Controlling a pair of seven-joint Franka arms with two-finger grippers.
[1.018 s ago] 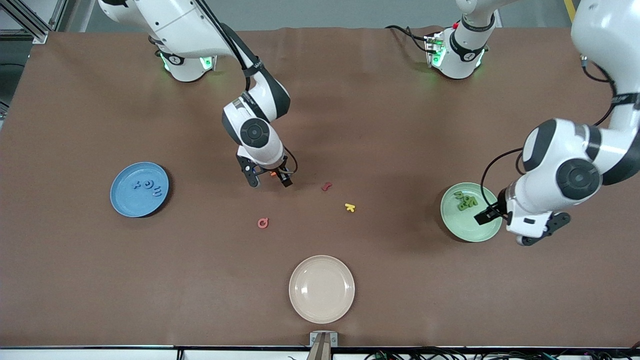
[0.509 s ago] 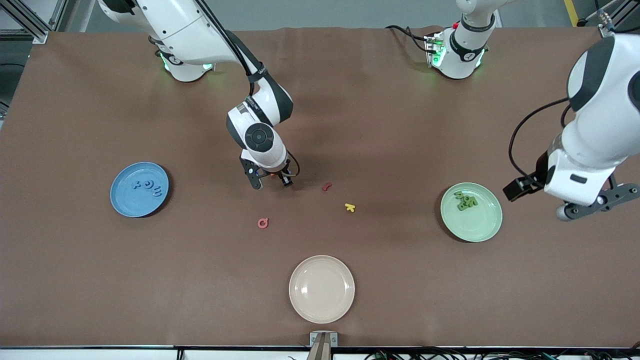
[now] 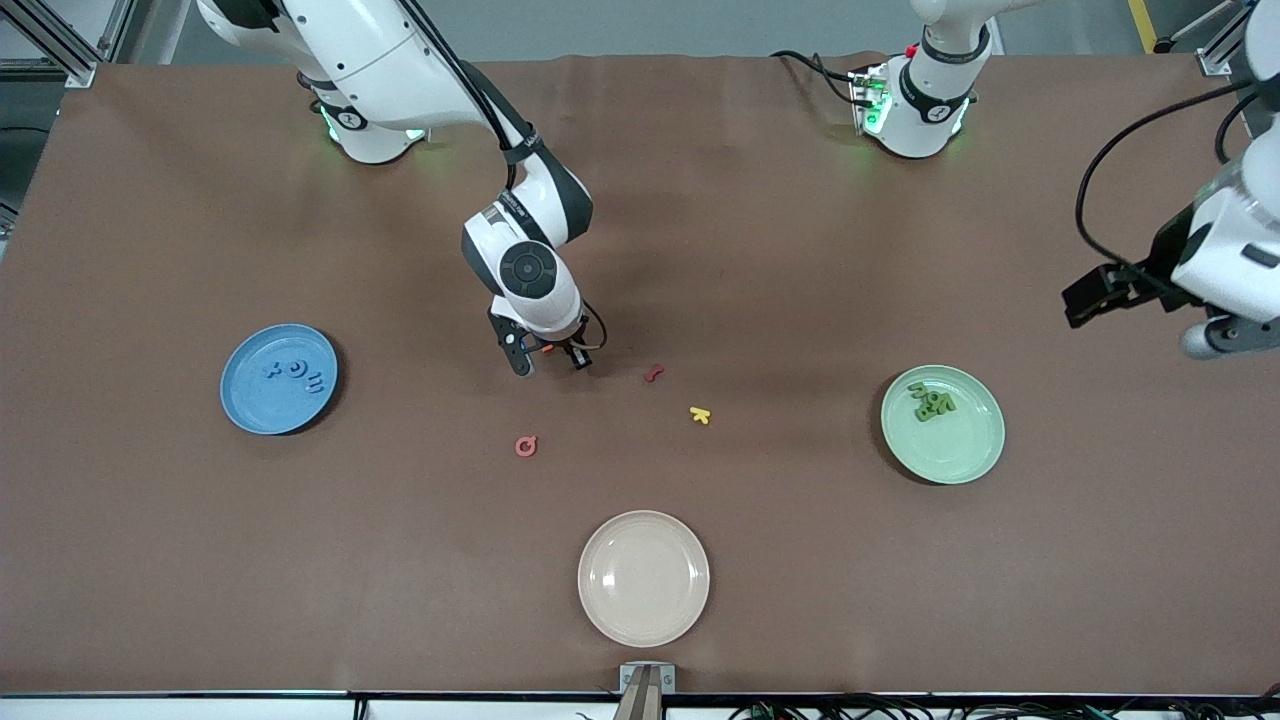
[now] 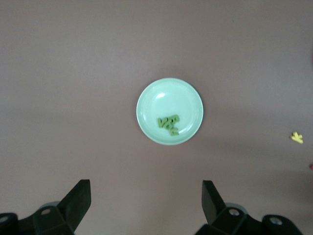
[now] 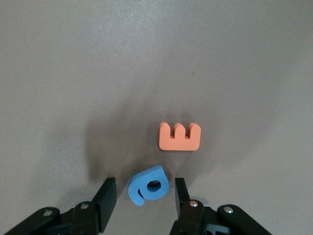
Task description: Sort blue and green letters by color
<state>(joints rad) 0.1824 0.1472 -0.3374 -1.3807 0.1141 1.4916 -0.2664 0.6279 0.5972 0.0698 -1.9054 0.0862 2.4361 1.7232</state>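
Observation:
My right gripper (image 3: 550, 358) is low over the middle of the table, open, its fingers on either side of a blue letter (image 5: 149, 185) that lies on the mat; in the right wrist view the gripper (image 5: 144, 198) does not touch it. An orange letter (image 5: 179, 136) lies right beside the blue one. Four blue letters (image 3: 295, 372) lie in the blue plate (image 3: 255, 405). Several green letters (image 3: 932, 402) lie in the green plate (image 3: 955, 450), also seen in the left wrist view (image 4: 169, 123). My left gripper (image 3: 1220, 340) is high at the left arm's end, open and empty (image 4: 146, 205).
A red letter (image 3: 653, 374), a yellow letter (image 3: 700, 414) and a pink letter (image 3: 526, 446) lie loose mid-table. A cream plate (image 3: 644, 577) stands near the front edge.
My left arm has risen and drawn away from the green plate toward its end of the table. My right gripper has shifted slightly and sunk around the blue letter.

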